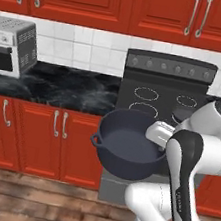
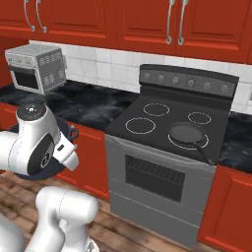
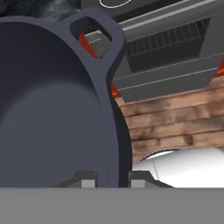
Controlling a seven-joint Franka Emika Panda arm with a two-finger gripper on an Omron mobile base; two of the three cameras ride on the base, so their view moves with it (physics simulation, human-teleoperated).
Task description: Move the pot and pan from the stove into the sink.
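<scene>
- The gripper point(image 3: 107, 177) is clamped on the rim of the pot point(image 1: 127, 145), one fingertip point(image 3: 85, 178) inside the wall, the other outside.
- The pot hangs off the gripper in the air, clear of the stove point(image 2: 170, 128), out over the wooden floor point(image 3: 175, 118).
- The pan point(image 2: 186, 134) sits on a front burner, well behind the gripper's load.
- Step in hand, I'd say: carrying the pot to the sink.
- Next move calls for keeping the pot level and finding the basin.

No text, label, brand, number or sign can be read on anything here.
</scene>
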